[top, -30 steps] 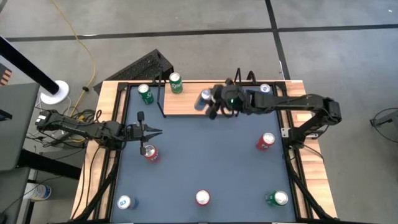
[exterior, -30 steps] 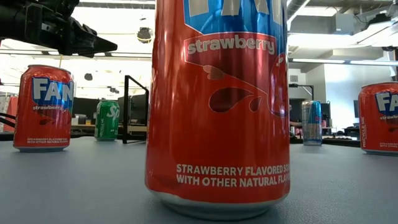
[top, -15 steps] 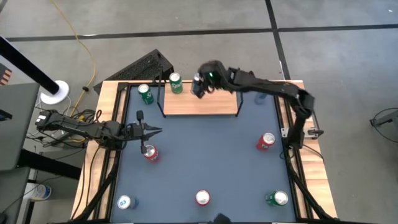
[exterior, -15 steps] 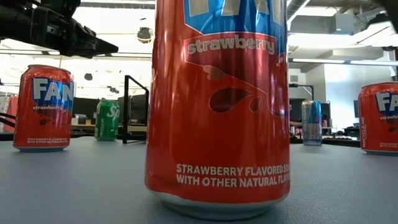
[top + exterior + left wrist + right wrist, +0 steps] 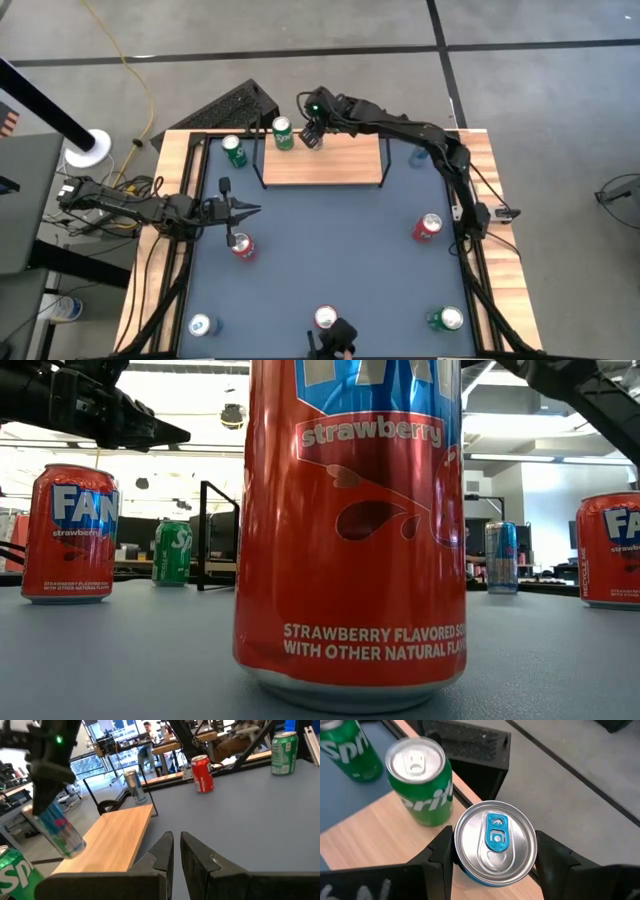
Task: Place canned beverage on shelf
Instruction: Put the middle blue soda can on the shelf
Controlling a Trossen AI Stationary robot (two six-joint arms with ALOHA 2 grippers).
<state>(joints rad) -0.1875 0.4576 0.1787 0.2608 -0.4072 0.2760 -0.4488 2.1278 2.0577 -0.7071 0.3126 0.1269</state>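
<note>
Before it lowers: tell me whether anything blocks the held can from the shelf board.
Nothing visible does. The right gripper holds the blue can over the shelf at the middle of its far edge; the green can stands beside it, apart.

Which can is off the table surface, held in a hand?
The slim silver-blue can, gripped by the right hand above the light-wood shelf; all others stand free.

right gripper point(image 5: 313, 133) carried the can point(image 5: 495, 843) to the middle of the shelf's point(image 5: 340, 165) far edge.

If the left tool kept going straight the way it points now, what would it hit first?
Probably nothing nearby: the shut left tool points across bare table, the shelf lying to one side. Depth is uncertain.
</note>
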